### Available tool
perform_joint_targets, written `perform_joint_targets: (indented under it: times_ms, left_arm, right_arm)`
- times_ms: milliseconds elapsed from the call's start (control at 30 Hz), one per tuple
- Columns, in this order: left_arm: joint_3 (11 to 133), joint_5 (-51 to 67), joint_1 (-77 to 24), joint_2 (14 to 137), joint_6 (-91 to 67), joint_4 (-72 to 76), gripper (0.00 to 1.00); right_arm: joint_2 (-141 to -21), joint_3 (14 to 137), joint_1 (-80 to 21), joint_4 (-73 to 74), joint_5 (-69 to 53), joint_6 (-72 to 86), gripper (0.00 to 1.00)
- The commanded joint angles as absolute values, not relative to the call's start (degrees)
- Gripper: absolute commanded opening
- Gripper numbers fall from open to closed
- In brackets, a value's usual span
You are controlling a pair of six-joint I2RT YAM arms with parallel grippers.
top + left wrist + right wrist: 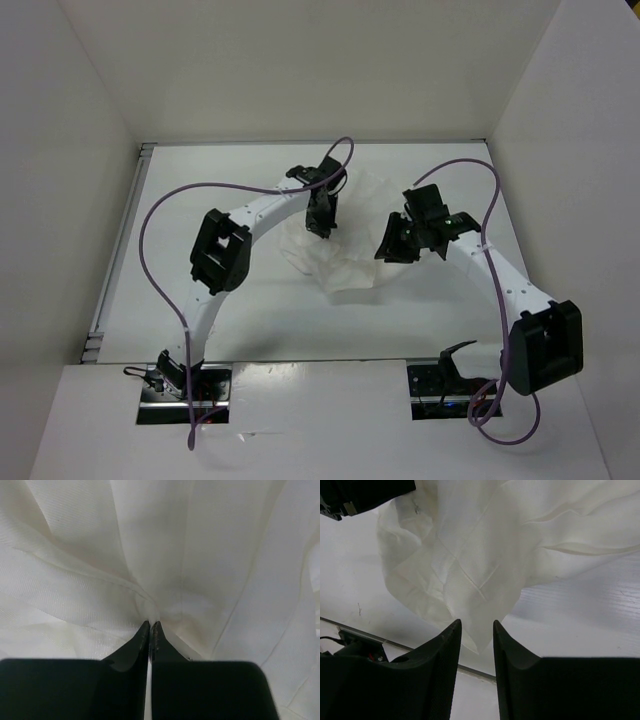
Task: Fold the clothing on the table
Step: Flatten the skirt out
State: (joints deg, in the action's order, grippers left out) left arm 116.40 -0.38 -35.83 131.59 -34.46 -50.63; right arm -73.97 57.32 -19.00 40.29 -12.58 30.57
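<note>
Pinch confirmed: your left claw [150,626] is closed on a gathered tuck of the clothing [210,555], which lies crumpled in the middle of the table [250,320], its long axis running roughly far to near. Your right claw [476,624] stands apart and empty, with a loose corner just beyond its tips and the bulk spreading away toward the left claw. No container is in view.

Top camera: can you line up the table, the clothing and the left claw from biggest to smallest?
1. table, by far the biggest
2. clothing
3. left claw, the smallest
</note>
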Motion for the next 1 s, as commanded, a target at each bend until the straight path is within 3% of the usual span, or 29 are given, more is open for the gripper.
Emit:
perform_joint_targets:
  times_ms: [0,267,567,767,967]
  left_arm:
    - [116.1,1.2,-36.2,125.8,-33.8,-50.1,0.0]
    - [110.0,-0.9,-34.3,108.0,-33.9,-50.1,0.0]
    - [80.0,-5.0,-33.7,87.9,-39.0,-50.8,0.0]
    - [68.2,0.5,-35.7,79.1,-41.0,-53.3,0.29]
    - [66.0,-2.3,-36.2,74.2,-41.7,-60.2,0.29]
  right_arm:
    - [-71.5,58.0,-19.7,39.3,-11.1,30.5,0.36]
    - [-73.3,56.9,-19.7,38.8,-12.3,31.0,0.36]
    - [-77.9,58.6,-19.7,39.9,-6.8,31.0,0.39]
    - [-85.3,64.5,-19.2,41.9,-4.8,30.0,0.4]
    - [-91.0,67.8,-19.2,41.3,-6.1,29.4,0.4]
